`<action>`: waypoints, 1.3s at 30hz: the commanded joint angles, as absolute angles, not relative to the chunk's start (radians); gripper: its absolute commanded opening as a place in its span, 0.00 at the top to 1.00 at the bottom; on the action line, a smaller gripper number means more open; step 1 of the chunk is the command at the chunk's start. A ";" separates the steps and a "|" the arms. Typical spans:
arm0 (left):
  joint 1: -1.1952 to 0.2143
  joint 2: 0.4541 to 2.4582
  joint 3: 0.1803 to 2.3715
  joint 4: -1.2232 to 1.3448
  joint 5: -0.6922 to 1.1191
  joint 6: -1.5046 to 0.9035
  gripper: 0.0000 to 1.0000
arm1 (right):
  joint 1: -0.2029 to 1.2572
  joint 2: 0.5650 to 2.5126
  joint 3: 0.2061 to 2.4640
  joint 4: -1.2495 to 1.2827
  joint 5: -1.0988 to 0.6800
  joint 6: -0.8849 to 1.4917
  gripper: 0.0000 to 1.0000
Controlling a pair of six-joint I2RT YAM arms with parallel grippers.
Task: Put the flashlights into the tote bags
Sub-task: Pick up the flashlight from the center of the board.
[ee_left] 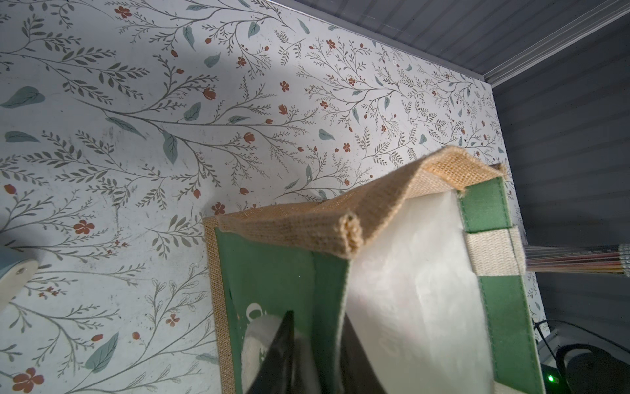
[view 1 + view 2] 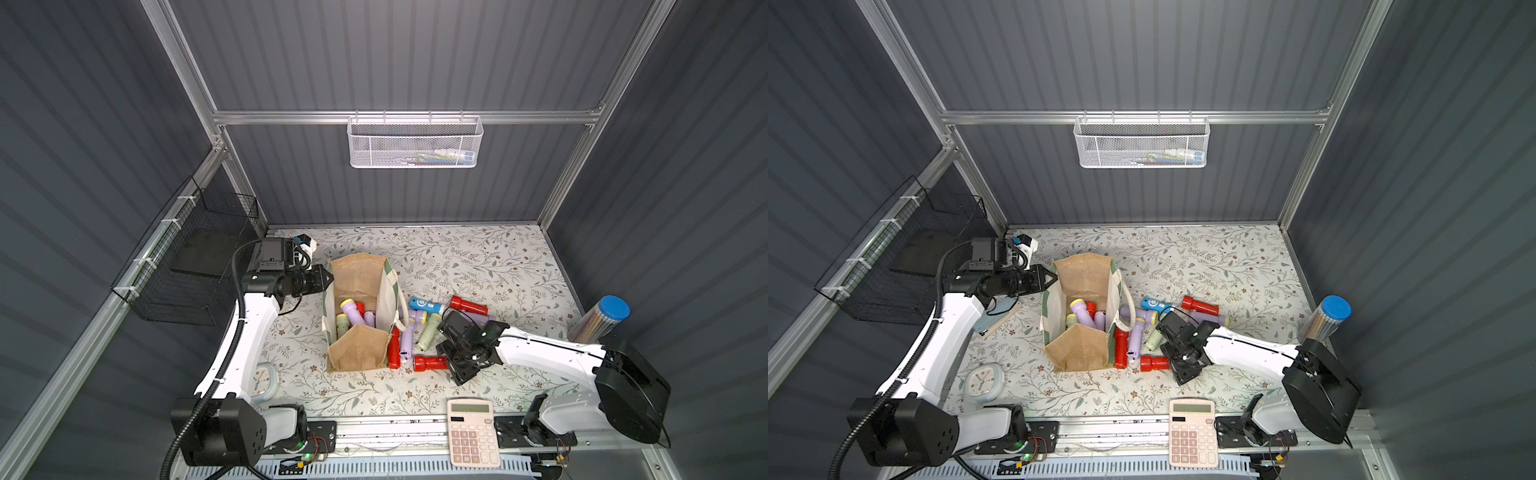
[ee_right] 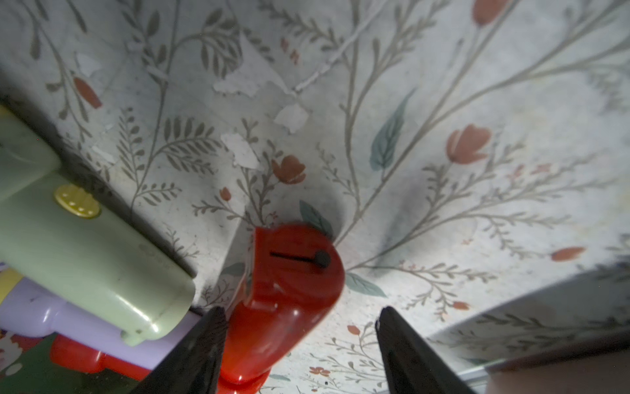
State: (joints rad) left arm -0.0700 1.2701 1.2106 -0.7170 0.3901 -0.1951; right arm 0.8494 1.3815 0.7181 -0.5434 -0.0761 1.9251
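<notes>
Standing upright a little left of the middle of the table (image 2: 478, 257), the bag (image 2: 356, 353) is gripped at the rim of its left wall. There the left gripper (image 1: 317, 319) is clamped on the green panel, with 1 finger (image 1: 278, 354) outside and 1 inside. The mouth is wide open, and lilac, pale green and red flashlights (image 2: 353, 313) are seen lying on the bottom. A pile (image 2: 407, 343) of others is spread on the table just beside the bag's right wall, with the white rope handle (image 2: 403, 318) draped toward it. At the near end of the pile the right gripper (image 3: 300, 308) is set over a red flashlight (image 3: 289, 279) with its jaws parted around it. 1 fingertip (image 3: 204, 341) is touching the body, while bare table shows between the body and the other. A pale green flashlight (image 3: 85, 245) lies just beside the touching finger, and a second red flashlight (image 2: 394, 351) lies along the bag's lower right edge. Open table is seen behind the bag up to the back wall and across the far right, and a bare strip runs in front of the bag. The front edge is taken by a calculator (image 2: 473, 432) and the right edge by a pencil tube (image 2: 596, 326). A clock (image 2: 983, 382) lies near the left arm's base.
</notes>
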 commanded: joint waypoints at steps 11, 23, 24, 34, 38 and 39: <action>-0.063 1.294 1.215 -0.732 0.407 -0.195 0.77 | 0.821 1.477 0.646 -0.394 -0.104 1.957 0.34; -0.063 1.301 1.217 -0.729 0.414 -0.195 0.77 | 0.801 1.486 0.643 -0.340 -0.083 1.947 0.48; -0.063 1.302 1.219 -0.729 0.413 -0.195 0.77 | 0.799 1.486 0.644 -0.342 -0.084 1.947 0.50; -0.063 1.315 1.223 -0.730 0.412 -0.196 0.77 | 0.796 1.437 0.646 -0.383 -0.033 1.931 0.69; -0.063 1.316 1.221 -0.729 0.412 -0.198 0.77 | 0.796 1.395 0.649 -0.413 0.011 1.907 0.77; -0.063 1.316 1.221 -0.729 0.411 -0.199 0.77 | 0.796 1.381 0.650 -0.422 0.030 1.899 0.79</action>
State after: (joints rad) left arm -0.0681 1.3048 1.2106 -0.7162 0.3904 -0.1951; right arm 0.8028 1.4120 0.6613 -0.3420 -0.0471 1.9266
